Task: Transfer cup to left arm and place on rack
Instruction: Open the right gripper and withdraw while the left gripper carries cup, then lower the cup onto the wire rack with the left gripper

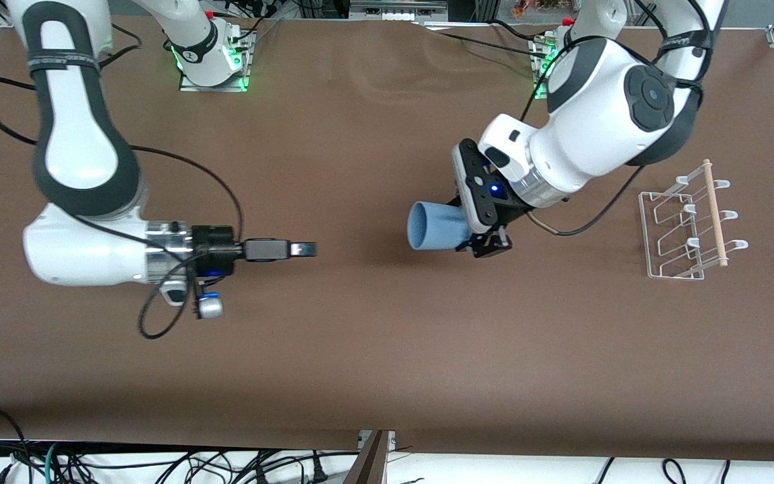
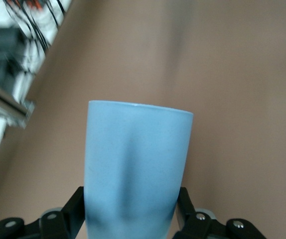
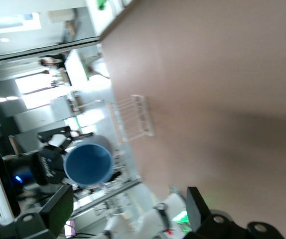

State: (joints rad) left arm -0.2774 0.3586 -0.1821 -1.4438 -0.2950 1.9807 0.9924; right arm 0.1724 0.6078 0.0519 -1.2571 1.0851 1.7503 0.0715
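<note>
Jaws of the left gripper clamped on the base end of the small light-blue tapered plastic cup, held sideways over mid tabletop, rim toward the right gripper. Left arm bent down. Right arm stretched level, jaws apart, empty. White wire rack sits at the left arm's end.

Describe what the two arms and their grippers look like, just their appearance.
Both arms are white with black bands and trailing black cables. The left arm ends in a white blocky wrist with a blue light and a bulky black left gripper. The right arm has a silver wrist cuff and slim black right gripper.
</note>
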